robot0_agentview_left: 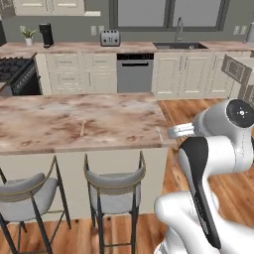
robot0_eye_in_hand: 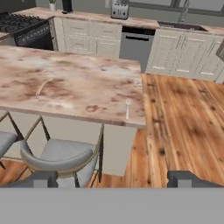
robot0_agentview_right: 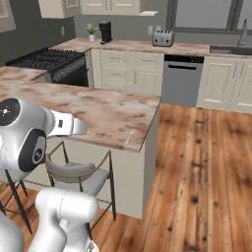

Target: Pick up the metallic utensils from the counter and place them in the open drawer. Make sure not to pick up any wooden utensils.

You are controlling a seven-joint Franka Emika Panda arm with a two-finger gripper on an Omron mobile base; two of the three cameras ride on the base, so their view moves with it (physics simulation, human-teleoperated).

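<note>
A thin all-silver utensil (robot0_eye_in_hand: 127, 108) lies near the right front corner of the marbled island counter (robot0_eye_in_hand: 87, 83); it also shows as a pale sliver, the silver utensil (robot0_agentview_left: 159, 133) (robot0_agentview_right: 129, 137), by the counter's edge. A pale tan wooden utensil (robot0_eye_in_hand: 42, 87) (robot0_agentview_left: 82, 128) lies further left on the slab. My gripper (robot0_eye_in_hand: 113, 178) hangs in the air in front of the counter and above the stools, well short of both utensils. Its fingers stand wide apart with nothing between them. The drawer (robot0_agentview_left: 237, 69) juts out of the far cabinets at the right, its inside hidden.
Two grey bar stools (robot0_agentview_left: 115, 186) (robot0_agentview_left: 25, 196) stand under the island's near edge. Wooden floor (robot0_eye_in_hand: 183, 122) runs right of the island. Along the back wall are a dishwasher (robot0_agentview_left: 134, 73), sink (robot0_agentview_left: 179, 45) and toaster; the stove (robot0_agentview_left: 12, 69) is along the left wall.
</note>
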